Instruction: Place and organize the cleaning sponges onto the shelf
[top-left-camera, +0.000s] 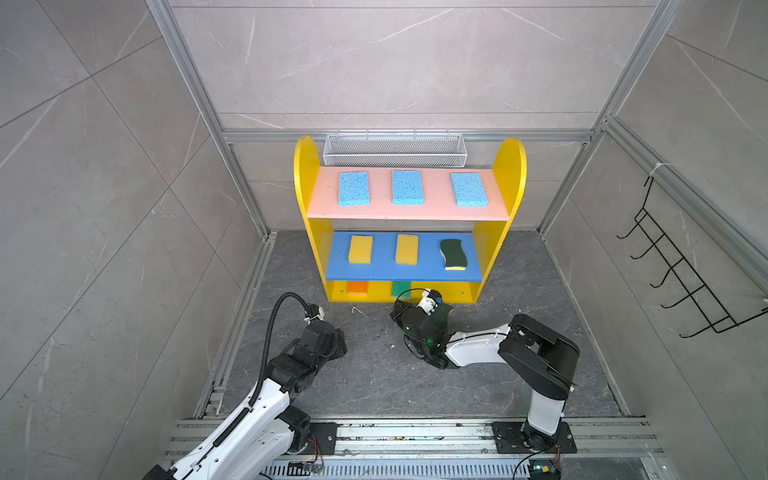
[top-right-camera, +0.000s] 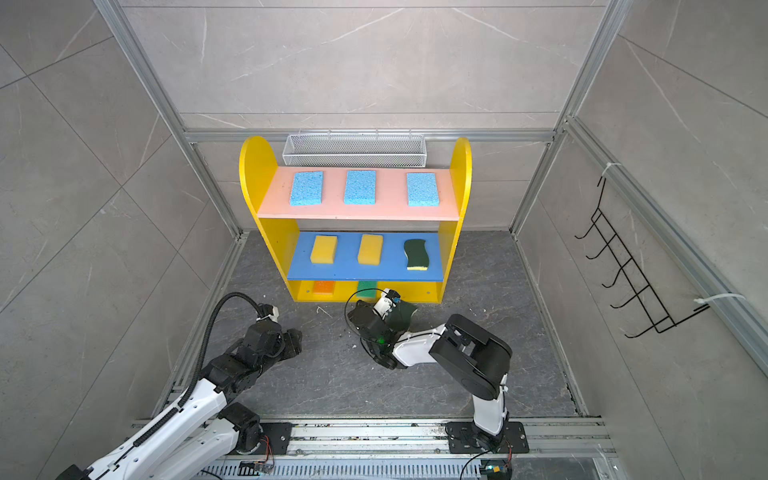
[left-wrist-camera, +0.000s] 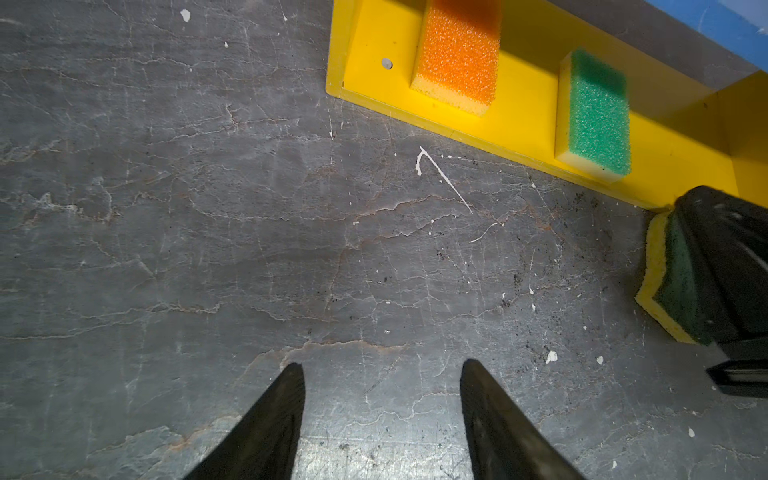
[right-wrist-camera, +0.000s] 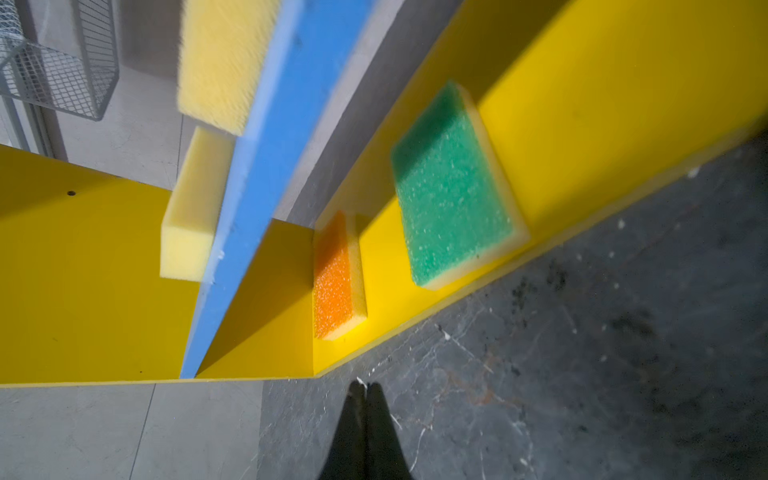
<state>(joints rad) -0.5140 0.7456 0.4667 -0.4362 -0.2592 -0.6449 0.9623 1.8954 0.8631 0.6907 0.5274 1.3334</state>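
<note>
Top views first: the dark stone surface (top-left-camera: 374, 386) is lying inside a booth of grey tiled walls (top-left-camera: 83, 208) and aluminium rails (top-left-camera: 407, 136). A white mesh basket (top-left-camera: 395, 149) is hanging at the back and a black hook rack (top-left-camera: 681, 282) on the side wall.

The shelf (top-left-camera: 305, 174) is standing at the rear. Three light blue sponges (top-left-camera: 407, 187) are sitting on its pink board (top-left-camera: 436, 210). Two yellow sponges (top-left-camera: 360, 249) and a dark-green wavy sponge (top-left-camera: 453, 254) are on the blue board (top-left-camera: 382, 270). An orange sponge (top-left-camera: 358, 287) and a bright green sponge (top-left-camera: 400, 288) are on the bottom.

The right arm (top-left-camera: 473, 349) is reaching to the shelf's foot, over a second wavy sponge (top-right-camera: 406, 315).

Left wrist view now: the left fingers (left-wrist-camera: 274, 415) are standing apart over bare surface, holding nothing. That second wavy sponge is lying on the surface at the shelf's front edge, half hidden under the right arm's black end.

Right wrist view: the right fingers (right-wrist-camera: 355, 424) are pressed together, gripping nothing, tips over the surface in front of the shelf.
</note>
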